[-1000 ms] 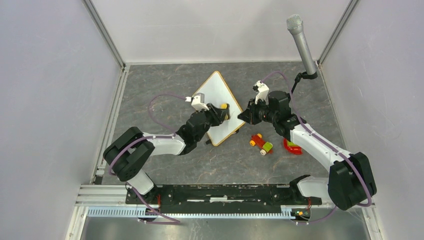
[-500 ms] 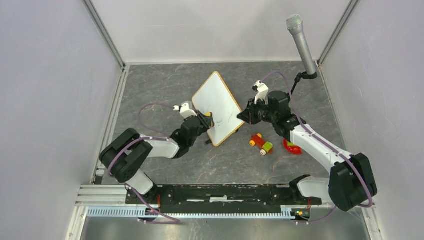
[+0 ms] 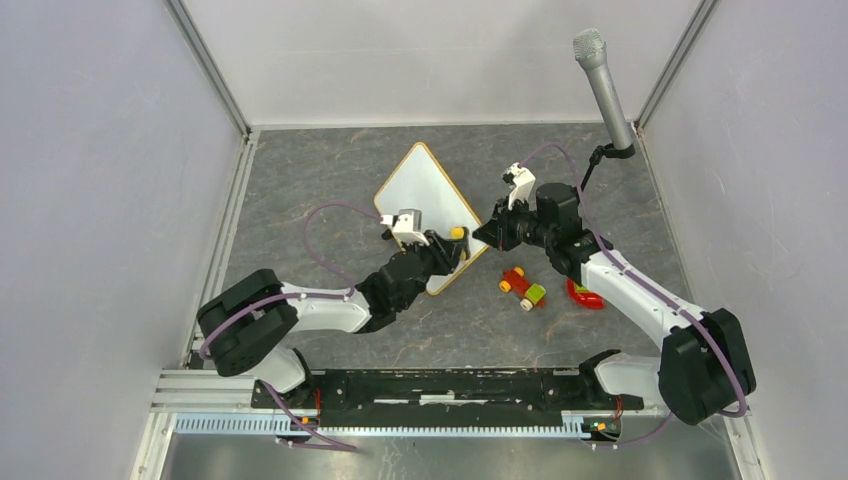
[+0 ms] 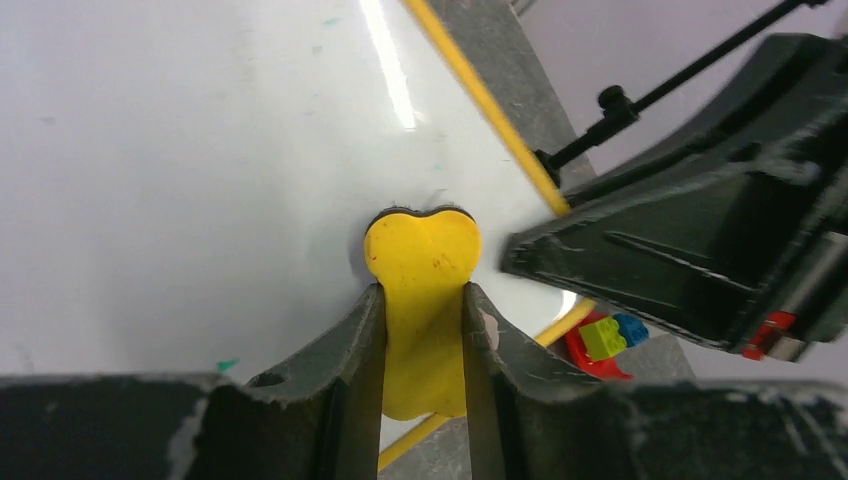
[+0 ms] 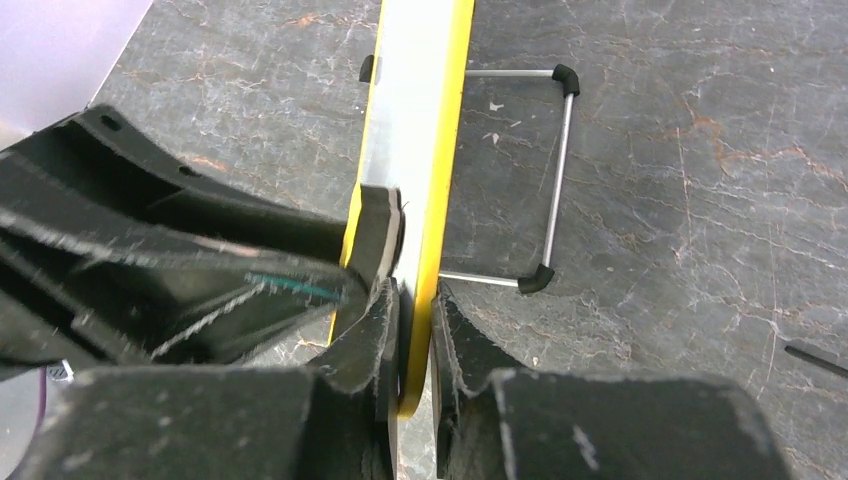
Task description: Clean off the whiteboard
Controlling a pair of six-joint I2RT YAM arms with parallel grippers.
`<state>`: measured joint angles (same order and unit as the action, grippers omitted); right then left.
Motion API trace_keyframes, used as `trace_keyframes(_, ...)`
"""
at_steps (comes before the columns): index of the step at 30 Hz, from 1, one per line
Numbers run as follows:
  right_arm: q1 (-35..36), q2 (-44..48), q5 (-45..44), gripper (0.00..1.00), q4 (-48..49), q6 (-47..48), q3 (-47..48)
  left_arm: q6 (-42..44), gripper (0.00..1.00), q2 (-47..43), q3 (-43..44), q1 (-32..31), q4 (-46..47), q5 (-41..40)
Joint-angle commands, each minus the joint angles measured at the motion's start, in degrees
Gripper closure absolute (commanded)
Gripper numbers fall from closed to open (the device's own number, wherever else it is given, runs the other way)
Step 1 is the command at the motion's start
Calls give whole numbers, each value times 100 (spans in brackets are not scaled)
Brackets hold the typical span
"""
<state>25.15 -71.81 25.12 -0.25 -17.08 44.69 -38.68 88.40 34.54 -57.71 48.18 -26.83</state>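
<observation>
Yellow eraser (image 4: pixel 422 250), clamped in the left end effector (image 4: pixel 422 300), presses the whiteboard (image 3: pixel 420 185) near its right corner. The right end effector (image 5: pixel 412 300) pinches its 3 o'clock edge. Wiping step, I judge; next, sweep toward the green speck (image 4: pixel 228 365) at the eraser's 8 o'clock.

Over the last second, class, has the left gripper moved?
Yes. The left gripper, shut on the eraser, swung left, away from the toy car, then back right toward it.

Lab enclosure — white walls (image 3: pixel 90 200), aluminium rail (image 3: pixel 400 424), microphone (image 3: pixel 603 85).
</observation>
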Motion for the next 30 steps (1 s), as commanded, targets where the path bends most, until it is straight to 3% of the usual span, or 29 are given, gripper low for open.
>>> trace_keyframes(1, 324, -24, 845, 100, -143, 385, -153, -1035, 81, -90, -566, 421, -664, -275)
trace_keyframes(6, 324, -40, 863, 100, -135, 381, -136, -1980, 82, -50, -1132, 717, -718, -472)
trace_keyframes(12, 320, -21, 863, 100, -145, 383, -152, -2230, 82, -120, -1256, 1013, -972, -467)
trace_keyframes(22, 324, -67, 949, 100, -142, 380, -109, -1746, 82, -793, -1465, 1614, -989, -121)
trace_keyframes(30, 333, -142, 1019, 100, -63, 127, -92, -964, 83, -2366, -1329, 1553, -2421, -719)
